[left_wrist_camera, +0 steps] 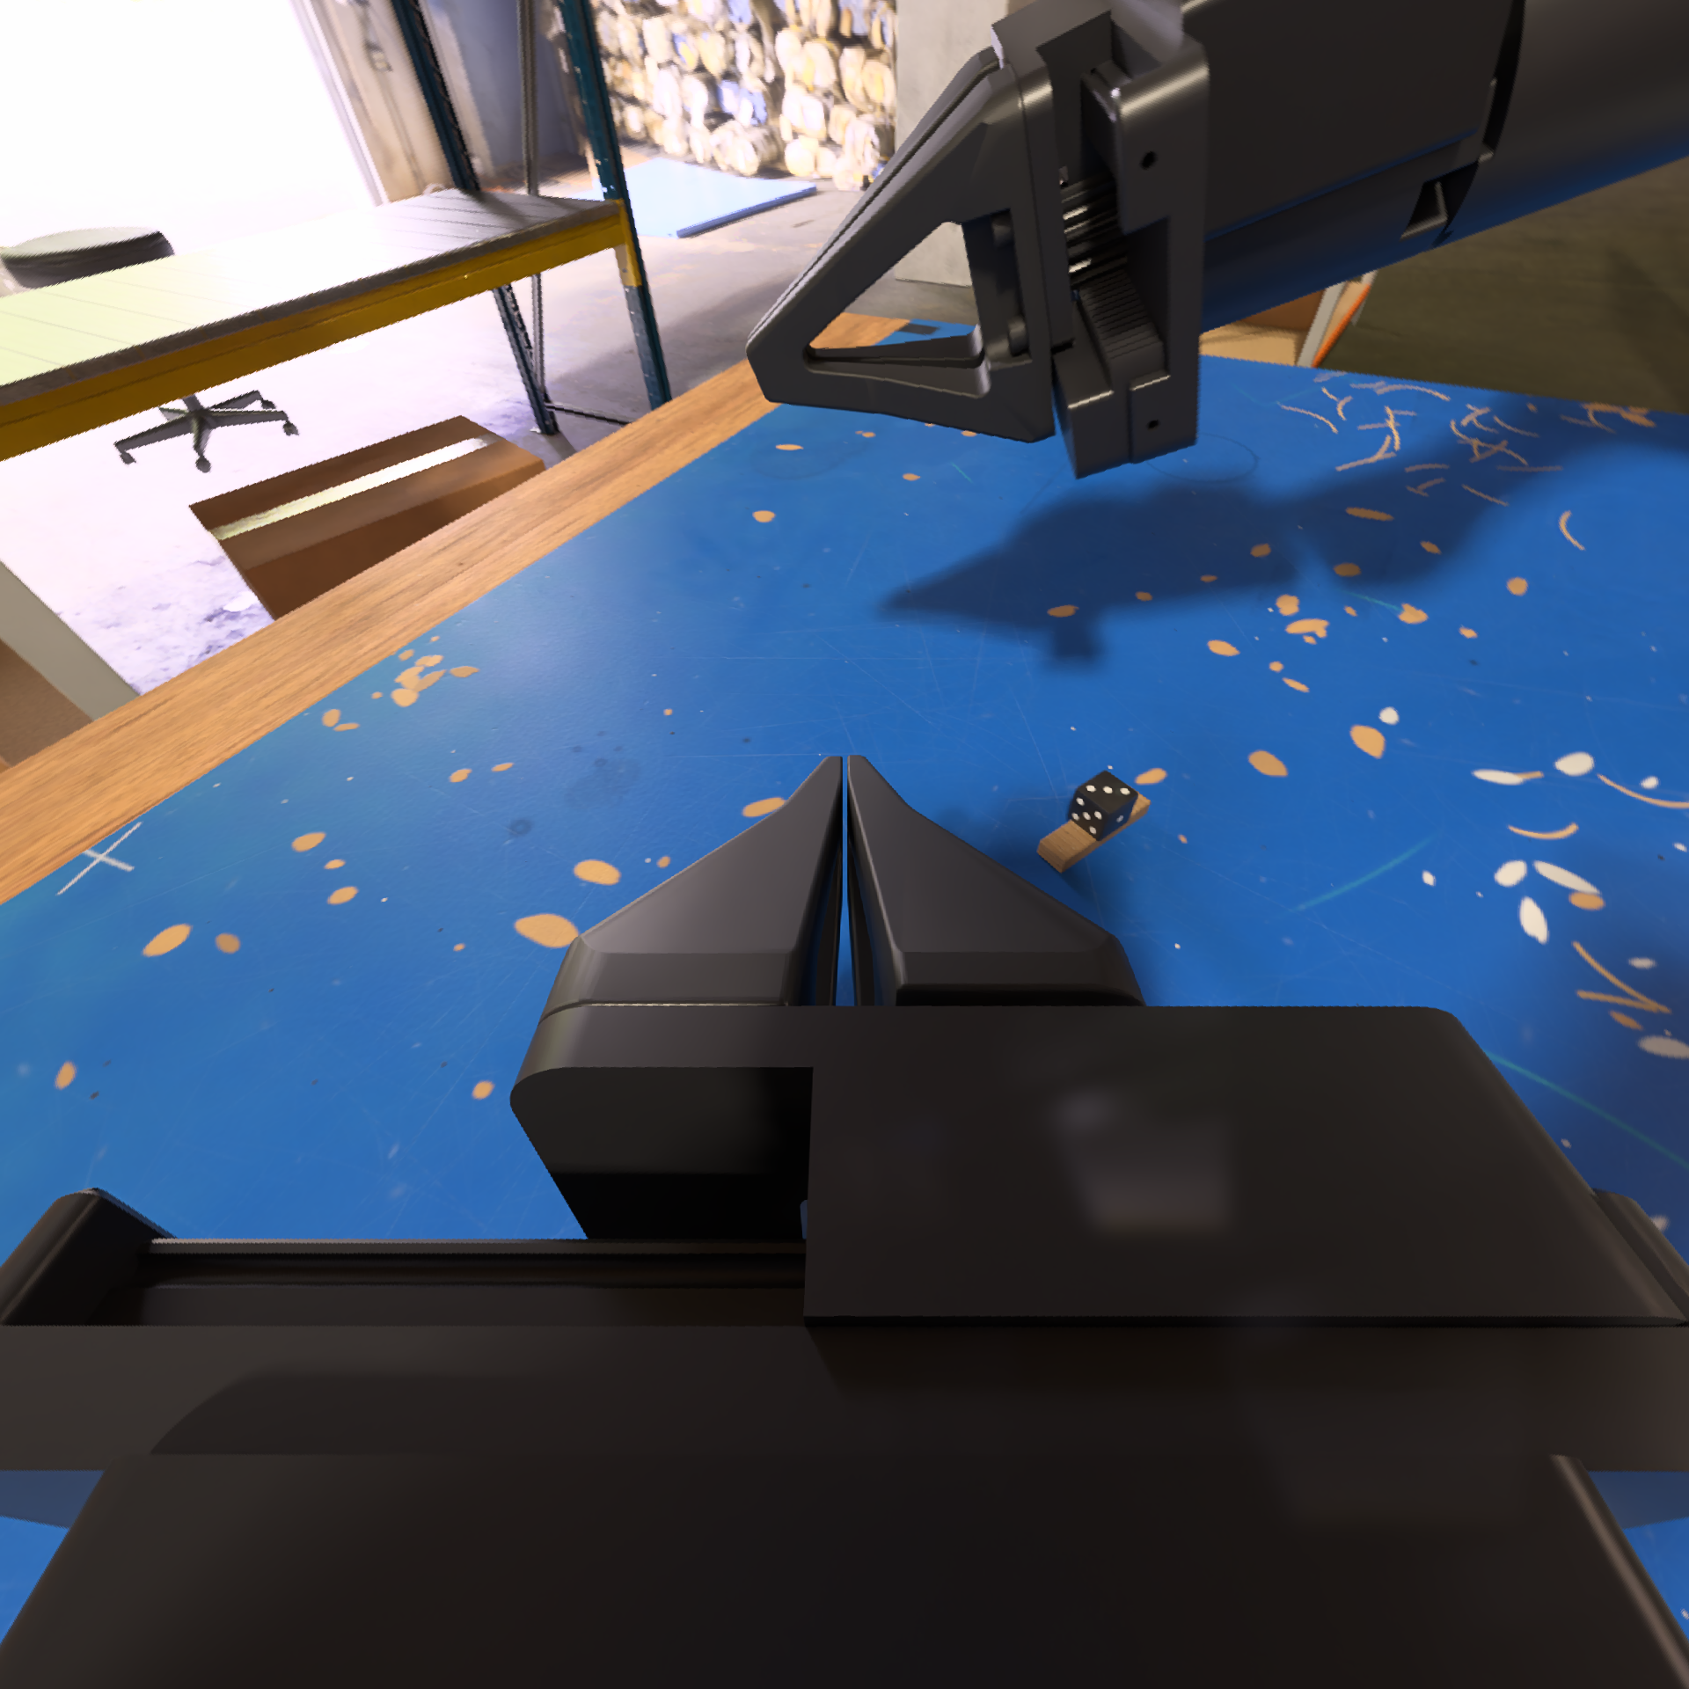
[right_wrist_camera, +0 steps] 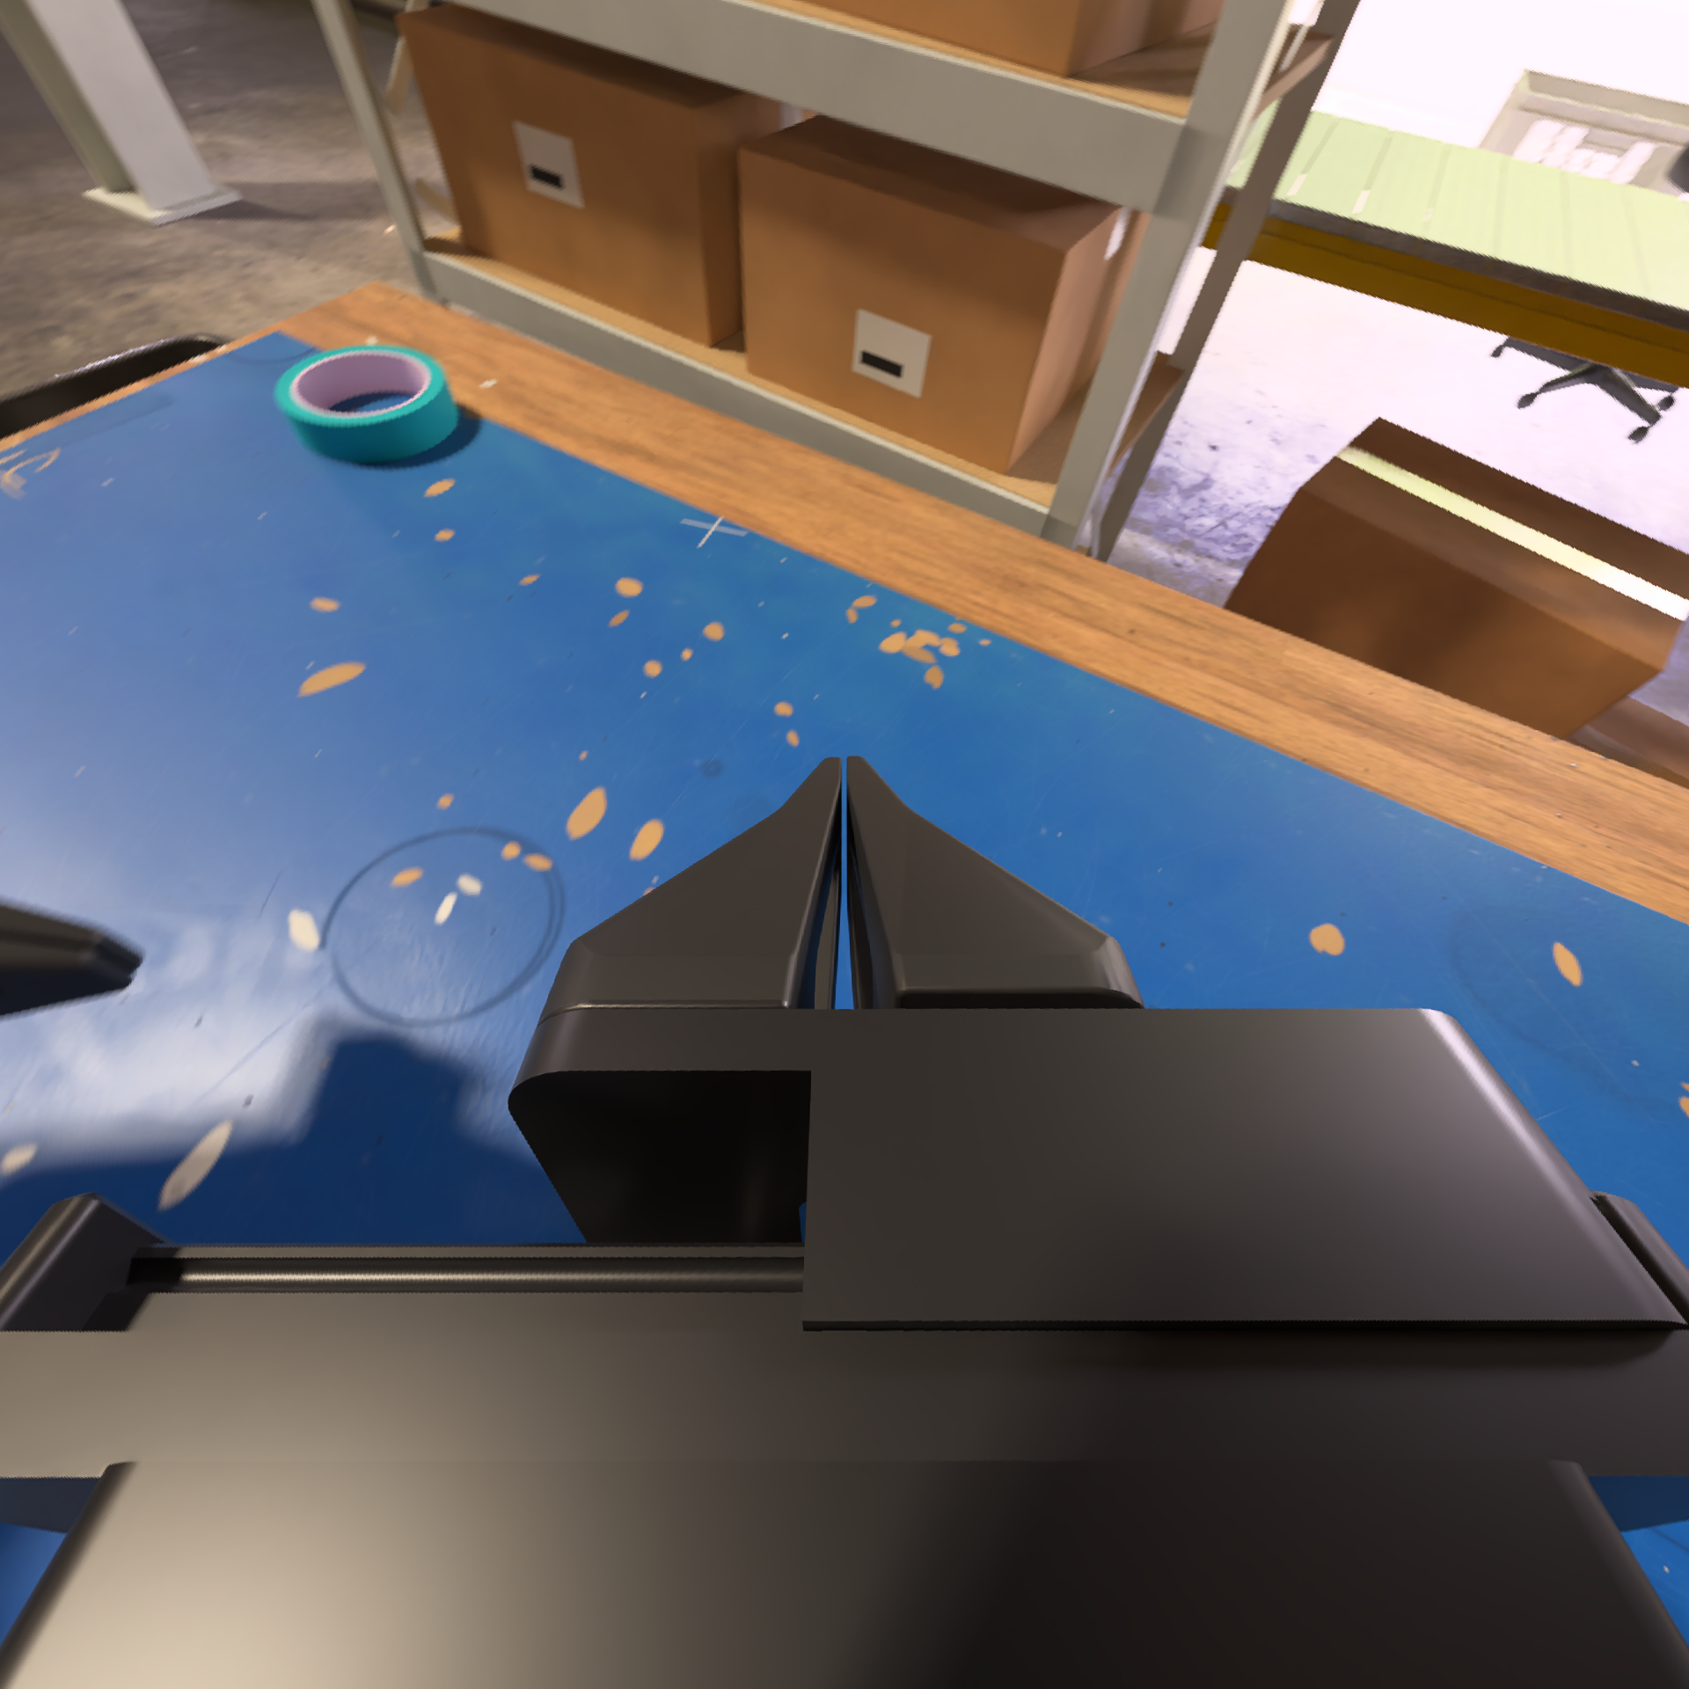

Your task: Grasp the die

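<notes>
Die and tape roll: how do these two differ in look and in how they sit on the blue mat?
The die is a small black cube with white pips; the tape roll is a teal ring with a pale lilac core. The die sits tilted, propped on a small wooden block; the tape roll lies flat, directly on the blue mat. Both sit untouched, with no pincer near the tape roll.

The left gripper hangs above the blue mat, fingers pressed together. Just right of its tips, a black die rests on a small wooden block. The right gripper hovers far beyond.
</notes>
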Controlling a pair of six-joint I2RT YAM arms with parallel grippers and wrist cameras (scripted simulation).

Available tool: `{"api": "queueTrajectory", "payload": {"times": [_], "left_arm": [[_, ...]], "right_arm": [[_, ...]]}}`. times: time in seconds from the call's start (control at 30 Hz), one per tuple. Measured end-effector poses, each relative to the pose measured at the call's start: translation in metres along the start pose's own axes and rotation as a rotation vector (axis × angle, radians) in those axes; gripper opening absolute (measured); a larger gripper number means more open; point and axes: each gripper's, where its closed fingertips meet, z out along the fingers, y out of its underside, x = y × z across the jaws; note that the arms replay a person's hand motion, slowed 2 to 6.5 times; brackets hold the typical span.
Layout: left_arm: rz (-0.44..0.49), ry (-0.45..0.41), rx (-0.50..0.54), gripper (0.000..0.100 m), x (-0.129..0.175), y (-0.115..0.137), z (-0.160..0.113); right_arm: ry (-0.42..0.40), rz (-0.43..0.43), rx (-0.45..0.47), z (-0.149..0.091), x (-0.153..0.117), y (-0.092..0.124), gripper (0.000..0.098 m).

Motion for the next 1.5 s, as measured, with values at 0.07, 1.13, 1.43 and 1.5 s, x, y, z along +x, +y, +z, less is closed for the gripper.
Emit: {"api": "queueTrajectory", "payload": {"times": [0.07, 1.13, 1.43, 1.5], "left_arm": [[0.02, 0.023, -0.013, 0.001, 0.005, 0.002, 0.002], [0.209, 0.518, -0.293, 0.022, 0.09, 0.055, 0.009], [0.234, 0.545, -0.34, 0.025, 0.095, 0.063, 0.007], [0.235, 0.544, -0.341, 0.025, 0.095, 0.063, 0.007]], "right_arm": [[-0.045, -0.015, -0.008, -0.01, -0.005, 0.008, 0.0009], [-0.631, -0.326, -0.297, -0.073, -0.063, 0.114, 0.0262], [-0.612, -0.343, -0.392, -0.068, -0.064, 0.13, 0.0217], [-0.593, -0.356, -0.412, -0.066, -0.063, 0.134, 0.0211]]}}
